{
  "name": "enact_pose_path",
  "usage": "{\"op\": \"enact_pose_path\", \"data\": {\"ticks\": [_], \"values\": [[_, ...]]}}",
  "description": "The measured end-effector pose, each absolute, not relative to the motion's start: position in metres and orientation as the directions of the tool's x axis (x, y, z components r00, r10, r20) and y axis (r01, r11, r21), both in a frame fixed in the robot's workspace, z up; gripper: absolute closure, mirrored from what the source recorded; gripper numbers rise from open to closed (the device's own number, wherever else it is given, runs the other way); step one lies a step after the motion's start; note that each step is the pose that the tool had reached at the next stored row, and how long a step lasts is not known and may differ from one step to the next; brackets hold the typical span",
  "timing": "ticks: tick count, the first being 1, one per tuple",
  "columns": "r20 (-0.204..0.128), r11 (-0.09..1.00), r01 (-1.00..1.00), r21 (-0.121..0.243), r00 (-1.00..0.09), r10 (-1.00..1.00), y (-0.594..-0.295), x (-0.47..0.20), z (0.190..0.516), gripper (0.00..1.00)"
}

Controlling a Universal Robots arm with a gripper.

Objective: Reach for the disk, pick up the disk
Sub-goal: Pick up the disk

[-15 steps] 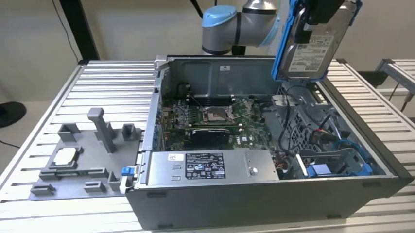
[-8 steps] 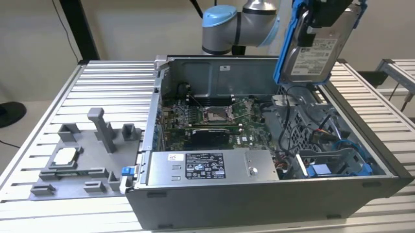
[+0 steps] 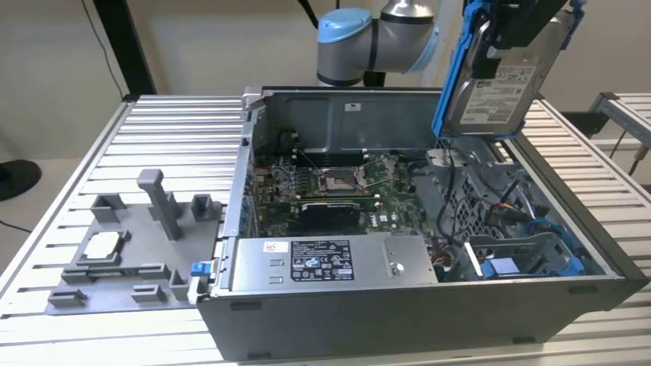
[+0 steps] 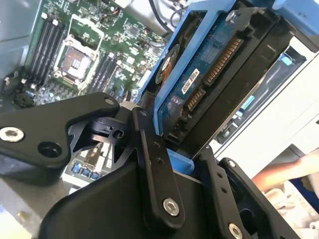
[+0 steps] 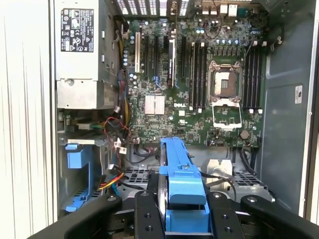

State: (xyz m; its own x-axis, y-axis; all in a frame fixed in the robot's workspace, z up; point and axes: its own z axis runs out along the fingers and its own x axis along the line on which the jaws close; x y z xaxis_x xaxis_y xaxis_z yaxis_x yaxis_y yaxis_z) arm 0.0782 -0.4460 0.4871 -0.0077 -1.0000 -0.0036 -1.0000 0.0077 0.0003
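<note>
Up in the air it goes: the disk hangs well above the open computer case, clamped in the claw near the top of the exterior view. Its white label faces the camera there, with a blue bracket rail running down the edge toward the exterior view's left. The disk is tilted, its lower end hovering above the case's upper rim on the exterior view's right, clear of everything inside.

In the second wrist view the claw grips the disk from both sides; the black fingers press against the blue rail, and the drive's circuit board and gold connector strip face the lens. In the first wrist view the disk is seen edge-on, a blue strip rising between the two black fingers, with the motherboard spread out far below.

Down in the case, the empty processor socket sits mid-board, the grey power supply with its black-and-white label lies along the near wall, and a blue drive bay occupies the corner on the exterior view's right. The case rests on a ribbed metal surface. Beside it, on the exterior view's left, a grey fixture tray carries a small white-topped chip. A person's forearm shows at the edge of the second wrist view.
</note>
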Motion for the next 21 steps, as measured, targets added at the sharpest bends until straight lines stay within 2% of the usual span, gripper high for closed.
{"op": "enact_pose_path", "data": {"ticks": [21], "values": [[-0.004, 0.008, -1.0, 0.0, -0.008, -1.0, -0.491, 0.078, 0.487, 1.0]]}}
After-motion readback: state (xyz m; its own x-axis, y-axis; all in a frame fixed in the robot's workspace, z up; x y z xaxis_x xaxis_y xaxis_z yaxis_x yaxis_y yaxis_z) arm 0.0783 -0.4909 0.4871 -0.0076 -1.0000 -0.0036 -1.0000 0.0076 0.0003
